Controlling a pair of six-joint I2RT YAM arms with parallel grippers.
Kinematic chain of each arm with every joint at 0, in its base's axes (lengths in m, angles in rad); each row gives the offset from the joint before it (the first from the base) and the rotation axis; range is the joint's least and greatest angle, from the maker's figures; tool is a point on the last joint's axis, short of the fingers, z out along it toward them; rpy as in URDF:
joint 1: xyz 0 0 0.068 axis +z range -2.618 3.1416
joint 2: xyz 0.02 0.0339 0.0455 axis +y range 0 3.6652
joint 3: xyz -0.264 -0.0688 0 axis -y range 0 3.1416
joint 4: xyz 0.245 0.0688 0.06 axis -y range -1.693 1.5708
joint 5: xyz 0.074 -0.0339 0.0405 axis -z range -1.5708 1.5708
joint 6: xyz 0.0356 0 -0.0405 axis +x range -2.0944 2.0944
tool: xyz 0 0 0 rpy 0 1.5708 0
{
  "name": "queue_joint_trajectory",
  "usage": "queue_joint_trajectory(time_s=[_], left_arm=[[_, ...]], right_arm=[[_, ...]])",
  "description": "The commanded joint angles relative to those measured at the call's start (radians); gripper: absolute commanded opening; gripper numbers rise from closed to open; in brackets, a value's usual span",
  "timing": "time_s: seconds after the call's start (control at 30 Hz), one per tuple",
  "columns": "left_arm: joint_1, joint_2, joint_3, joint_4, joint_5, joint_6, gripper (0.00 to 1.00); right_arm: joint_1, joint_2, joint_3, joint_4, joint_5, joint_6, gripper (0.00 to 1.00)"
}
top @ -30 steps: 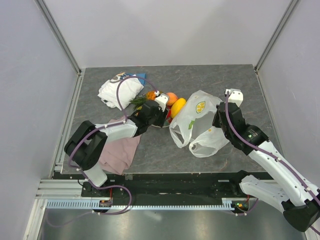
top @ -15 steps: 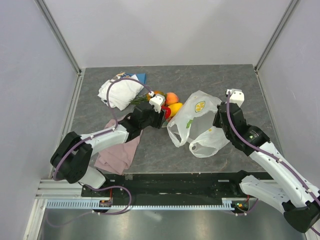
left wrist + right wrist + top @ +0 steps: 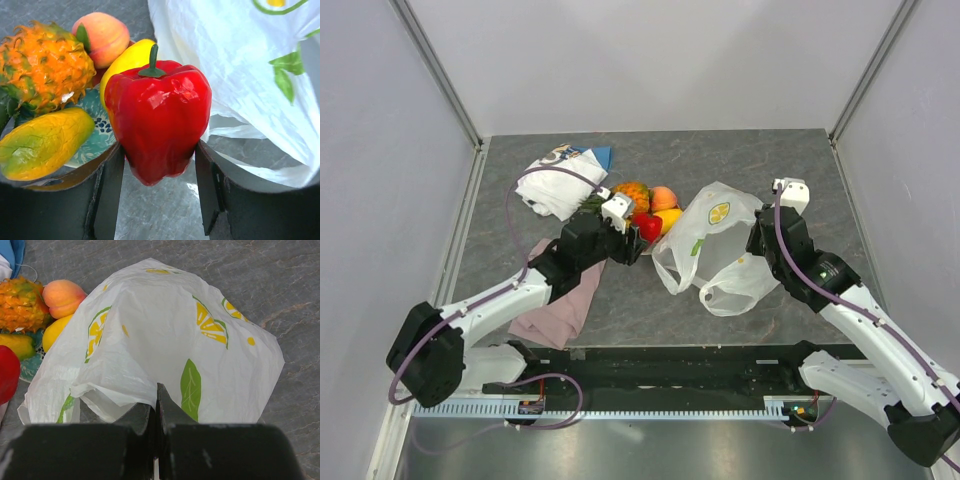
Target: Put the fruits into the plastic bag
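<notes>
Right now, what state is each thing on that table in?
red pepper, clamped in left gripper.
plastic bag, slumped on table, fold pinched by right gripper.
pineapple, lying on plate.
peach, at plate's far edge.
green-tinged mango, lying on plate.
yellow mango, behind pepper.

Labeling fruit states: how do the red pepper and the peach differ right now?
The red pepper is gripped by the left end effector; the peach lies free beside the pineapple. The pepper is glossy, red and blocky; the peach is matte, orange-pink and round. Both are outside the bag.
</notes>
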Motion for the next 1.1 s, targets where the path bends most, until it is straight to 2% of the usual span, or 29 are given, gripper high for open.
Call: queue_joint_trajectory(time_s=[0.0,0.1,0.33,0.5,0.67,0.73,0.97,1.07], left_arm=[[-0.005,-0.1,0.01,0.042,0.116,-0.03,0.42],[-0.031,-0.14,0.039,0.072,0.219,-0.042,0.42],[-0.194,-0.108,0.117,0.14,0.304,-0.1,0.42],[-0.252,0.021,0.137,0.203,0.347,-0.151,0.42],[-0.265,0.145,0.186,0.244,0.393,-0.202,0.42],[-0.266,0.185,0.197,0.243,0.369,-0.212,0.42],[-0.271,0.222,0.202,0.142,0.062,-0.125,0.42],[-0.288,0.26,0.222,0.135,0.036,-0.119,0.42]], right_arm=[[-0.002,-0.017,0.007,0.01,0.009,0.007,0.0],[-0.002,-0.02,0.013,0.004,0.01,0.008,0.0],[-0.002,-0.023,0.019,-0.008,0.007,0.013,0.0],[-0.002,-0.02,0.019,-0.005,-0.004,0.016,0.0],[-0.002,-0.02,0.019,-0.007,-0.007,0.017,0.0],[-0.002,-0.022,0.019,-0.004,-0.008,0.017,0.0],[-0.002,-0.032,0.017,-0.005,-0.008,0.013,0.0],[-0.002,-0.032,0.019,-0.005,-0.008,0.011,0.0]])
